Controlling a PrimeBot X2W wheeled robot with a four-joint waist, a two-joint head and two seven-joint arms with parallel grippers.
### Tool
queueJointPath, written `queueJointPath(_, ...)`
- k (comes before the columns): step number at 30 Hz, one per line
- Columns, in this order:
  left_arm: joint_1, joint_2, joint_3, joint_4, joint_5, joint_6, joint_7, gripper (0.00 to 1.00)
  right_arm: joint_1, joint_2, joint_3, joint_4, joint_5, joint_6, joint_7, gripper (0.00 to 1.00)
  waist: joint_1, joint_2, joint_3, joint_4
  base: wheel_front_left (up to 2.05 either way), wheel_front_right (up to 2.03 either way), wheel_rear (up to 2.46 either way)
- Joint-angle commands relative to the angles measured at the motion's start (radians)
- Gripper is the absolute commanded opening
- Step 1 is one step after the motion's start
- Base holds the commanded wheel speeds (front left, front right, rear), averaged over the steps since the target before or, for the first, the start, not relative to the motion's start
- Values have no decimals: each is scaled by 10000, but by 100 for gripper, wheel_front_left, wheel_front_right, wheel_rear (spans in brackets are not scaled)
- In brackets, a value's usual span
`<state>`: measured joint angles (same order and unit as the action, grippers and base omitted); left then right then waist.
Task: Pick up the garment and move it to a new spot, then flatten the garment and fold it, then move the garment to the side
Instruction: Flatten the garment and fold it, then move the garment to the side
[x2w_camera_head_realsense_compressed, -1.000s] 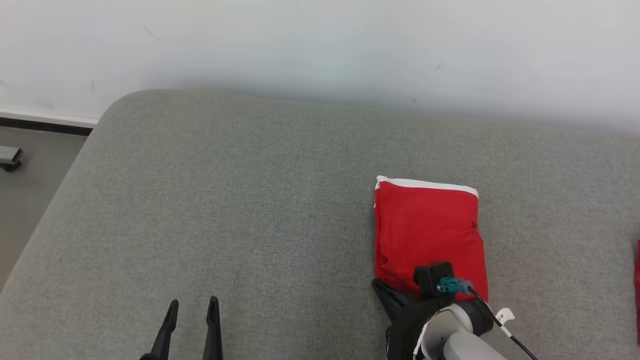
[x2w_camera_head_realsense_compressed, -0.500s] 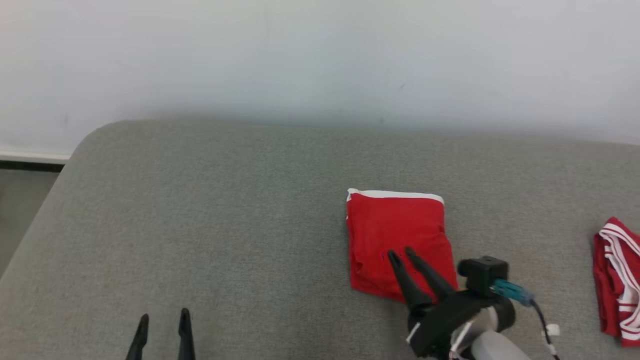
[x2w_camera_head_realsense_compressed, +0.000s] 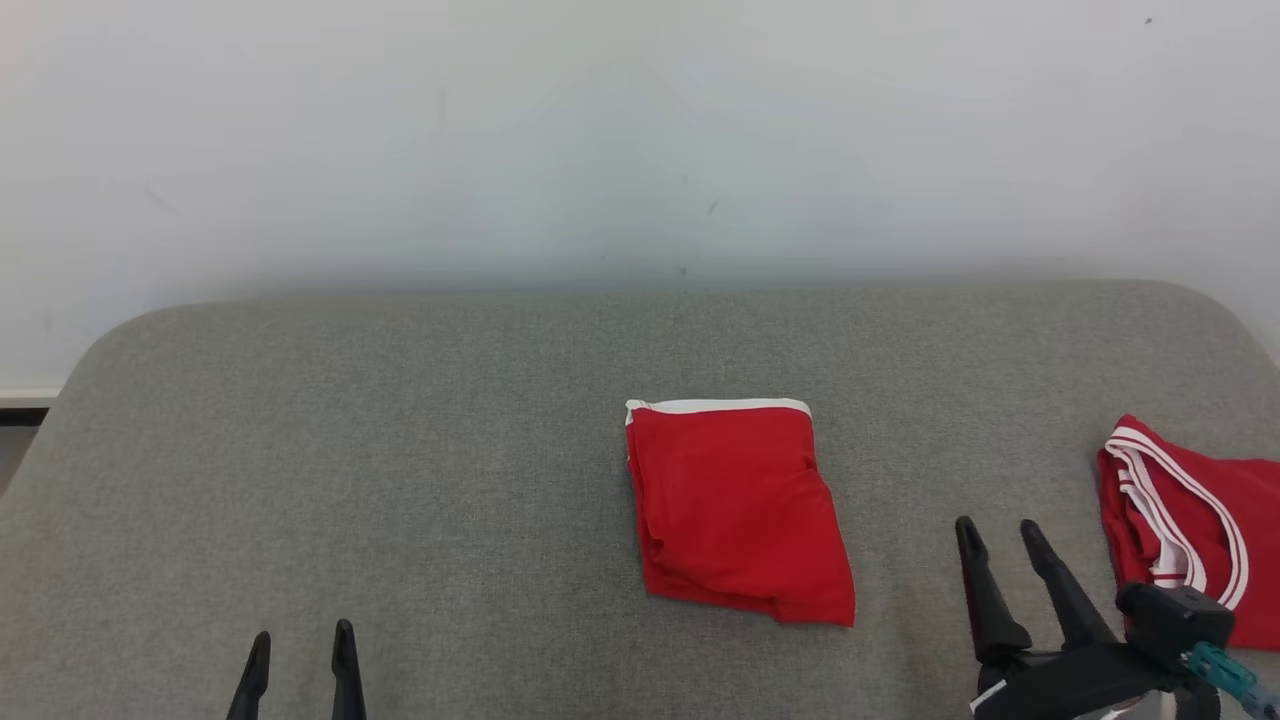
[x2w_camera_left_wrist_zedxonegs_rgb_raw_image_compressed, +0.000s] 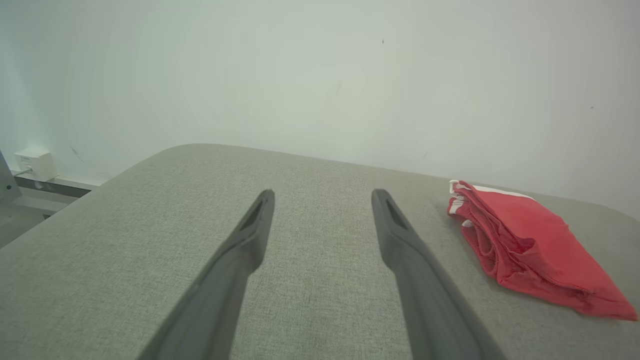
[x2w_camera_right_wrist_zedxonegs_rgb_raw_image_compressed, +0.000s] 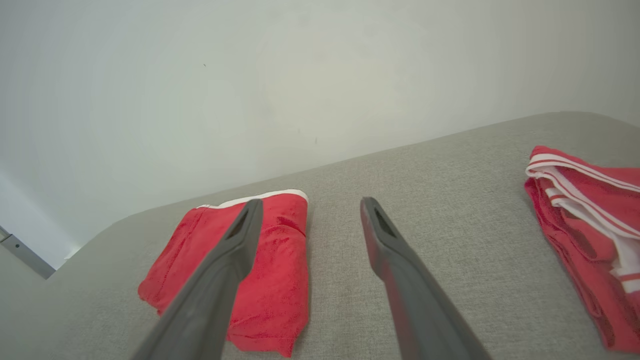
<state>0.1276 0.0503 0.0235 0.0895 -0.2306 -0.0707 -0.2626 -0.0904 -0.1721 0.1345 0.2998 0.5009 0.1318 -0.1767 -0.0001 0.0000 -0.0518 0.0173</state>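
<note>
The red garment, a soft knit folded into a rough rectangle with a white band along its far edge, is lying near the middle of the table, which is wearing a grey woven cover with rounded corners. The left claw is hovering wide and empty at the near left. The right claw is standing wide and empty between the red garment and a striped cloth, red with white bands, bunched at the right edge.

The head view looks down from high at the folded red garment, facing the white wall. Both wrist views sit low and nearer, facing that wall, the left one left of the garment, the right one right of it. All three share it.
</note>
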Motion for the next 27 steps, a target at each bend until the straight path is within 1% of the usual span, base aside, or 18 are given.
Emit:
queueJointPath(1, -68, 1, 48, 69, 82, -33, -26, 100, 236, 50, -250, -184, -163, -27, -2, 100, 1, 0, -121, -139, 0, 0, 0)
queueJointPath(6, -135, 0, 55, 445, 240, -154, -26, 100, 656, 191, -849, -634, -656, -27, 293, 100, 1, 0, -236, -380, 0, 0, 0)
queueJointPath(11, -336, 1, 88, 874, 289, -241, -26, 100, 808, 240, -950, -759, -881, -27, 605, 100, 1, 0, -288, -569, 0, 0, 0)
queueJointPath(16, -479, 0, 159, 1116, 330, -230, -26, 100, 971, 246, -997, -662, -1017, -27, 836, 100, 1, 0, -326, -694, 0, 0, 0)
queueJointPath(27, -351, 0, 355, 1279, 390, -312, -26, 100, 1121, 374, -1027, -592, -1023, -27, 835, 100, 1, 0, -307, -724, 0, 0, 0)
